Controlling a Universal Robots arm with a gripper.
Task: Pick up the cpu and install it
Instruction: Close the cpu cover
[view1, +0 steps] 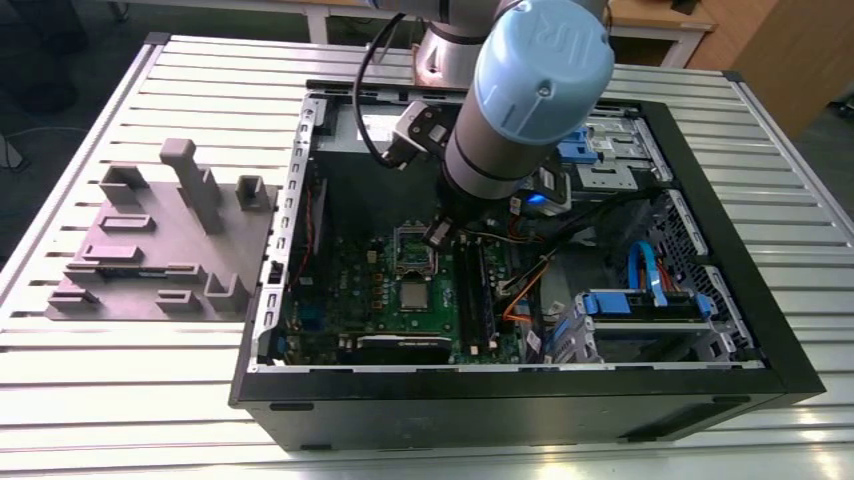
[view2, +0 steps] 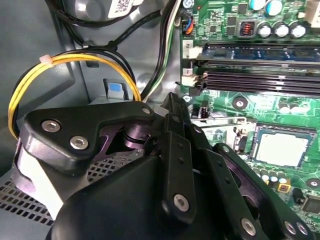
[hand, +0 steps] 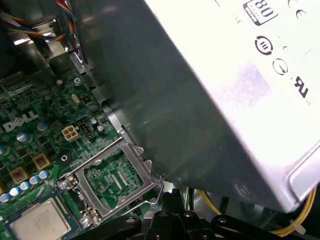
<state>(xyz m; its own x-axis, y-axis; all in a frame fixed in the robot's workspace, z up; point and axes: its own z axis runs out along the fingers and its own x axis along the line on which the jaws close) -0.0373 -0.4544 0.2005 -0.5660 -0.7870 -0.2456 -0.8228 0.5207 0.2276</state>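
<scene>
The cpu (view1: 415, 296) is a small silver-grey square lying flat on the green motherboard inside the open computer case. In both wrist views the cpu (view2: 281, 148) (hand: 40, 222) sits within its socket frame. Beside it a metal load plate (hand: 117, 175) stands swung open. My gripper (view1: 438, 237) hangs inside the case just beyond the open plate, a little above the board and apart from the cpu. Its black housing (view2: 170, 185) takes up the foreground of the second wrist view, and its tips are hidden there.
A large grey box with a white label (hand: 225, 75) looms close over the socket area. Long black RAM sticks (view1: 474, 285) run beside the cpu. Yellow cables (view2: 75, 62), blue drive bays (view1: 641, 300) and the black case walls (view1: 534, 400) hem in the space. A grey fixture plate (view1: 160, 245) lies at the exterior view's left.
</scene>
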